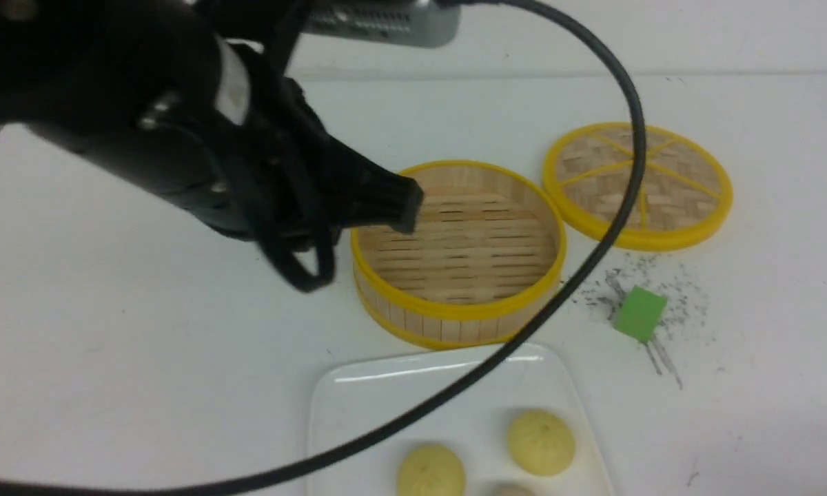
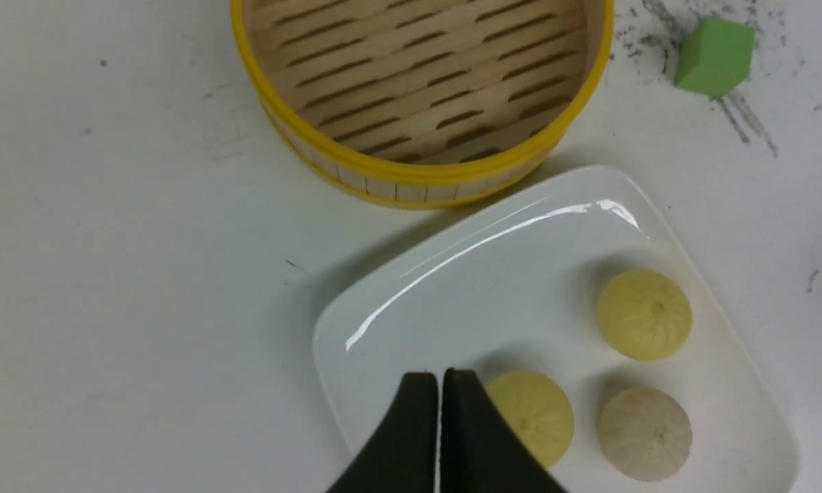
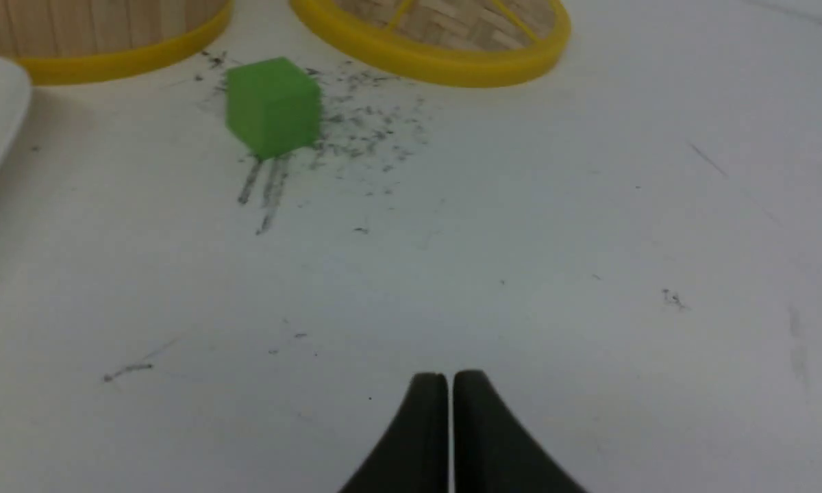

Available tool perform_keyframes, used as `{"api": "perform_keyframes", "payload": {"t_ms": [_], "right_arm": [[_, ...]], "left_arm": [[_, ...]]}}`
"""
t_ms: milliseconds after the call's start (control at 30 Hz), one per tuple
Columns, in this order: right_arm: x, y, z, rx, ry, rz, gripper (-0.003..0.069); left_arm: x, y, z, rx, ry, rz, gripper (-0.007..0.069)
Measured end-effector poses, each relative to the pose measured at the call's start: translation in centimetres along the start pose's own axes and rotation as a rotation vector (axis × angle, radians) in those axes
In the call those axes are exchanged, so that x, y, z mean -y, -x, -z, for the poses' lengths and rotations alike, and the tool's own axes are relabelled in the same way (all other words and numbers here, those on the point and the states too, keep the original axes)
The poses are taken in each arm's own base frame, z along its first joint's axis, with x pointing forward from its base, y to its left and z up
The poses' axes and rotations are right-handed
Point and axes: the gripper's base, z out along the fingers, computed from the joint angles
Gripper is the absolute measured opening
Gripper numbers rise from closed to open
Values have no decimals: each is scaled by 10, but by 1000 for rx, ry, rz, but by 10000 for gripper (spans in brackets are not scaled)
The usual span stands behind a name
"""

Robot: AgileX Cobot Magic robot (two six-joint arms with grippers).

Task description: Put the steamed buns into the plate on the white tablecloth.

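Note:
The white plate (image 1: 386,399) lies on the white tablecloth (image 1: 145,344) at the front, also in the left wrist view (image 2: 493,274). On it sit two pale yellow steamed buns (image 1: 541,441) (image 1: 431,472) and a beige one (image 1: 513,490) cut off by the frame edge. The left wrist view shows all three: yellow (image 2: 644,313), yellow (image 2: 534,414), beige (image 2: 645,433). My left gripper (image 2: 440,375) is shut and empty, raised above the plate's near-left part; in the front view its fingers (image 1: 403,200) hang over the steamer's left rim. My right gripper (image 3: 449,376) is shut and empty above bare cloth.
The empty yellow-rimmed bamboo steamer (image 1: 458,251) stands behind the plate, its woven lid (image 1: 637,184) to the back right. A green cube (image 1: 639,313) sits among dark scuffs right of the steamer. A black cable (image 1: 613,220) loops across the front view.

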Motion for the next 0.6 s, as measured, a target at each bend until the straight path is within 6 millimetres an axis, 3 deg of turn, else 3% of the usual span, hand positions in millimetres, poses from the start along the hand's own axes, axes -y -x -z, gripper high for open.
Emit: {"api": "perform_keyframes", "payload": {"t_ms": [133,300,600], "right_arm": [[0,0,0,0,-5,-23,45],[0,0,0,1,-3,-30,52],[0,0,0,1,-2,-31,60]], "left_arm": [[-14,-16,24,46,9,-3,31],[-30,-47,39,62,31,11,31],[-55,-104,36,130,50,115,31]]}}
